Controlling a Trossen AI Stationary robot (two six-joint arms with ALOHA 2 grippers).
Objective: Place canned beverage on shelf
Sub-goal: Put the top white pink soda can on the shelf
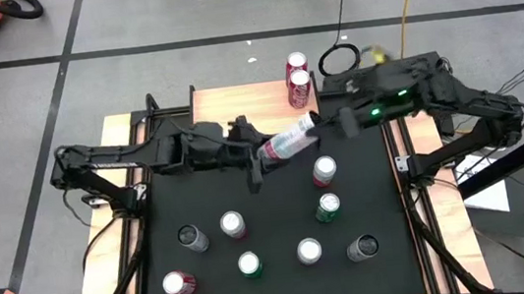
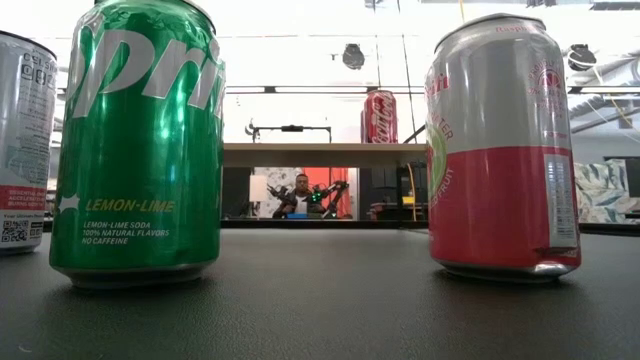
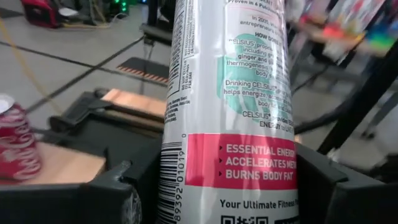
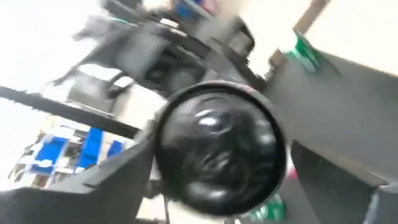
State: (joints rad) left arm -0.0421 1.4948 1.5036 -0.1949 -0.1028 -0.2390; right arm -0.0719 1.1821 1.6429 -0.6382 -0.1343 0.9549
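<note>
1. High view: a tall white-and-pink can (image 1: pixel 288 141) lies tilted in the air between both arms, above the black table (image 1: pixel 277 274) just in front of the wooden shelf (image 1: pixel 237 103). The left gripper (image 1: pixel 261 157) clamps its lower end. The right gripper (image 1: pixel 324 125) is at its top end; grip unclear. Two red cans (image 1: pixel 297 76) stand on the shelf.
2. Low view: green can (image 2: pixel 140 140) and pink-and-grey can (image 2: pixel 503 150) close up; shelf behind carries a red can.
3. Left wrist view: fingers (image 3: pixel 112 193) closed on the tall can.
4. Right wrist view: blurred; can end between spread fingers (image 4: pixel 118 171), contact not discernible.
</note>
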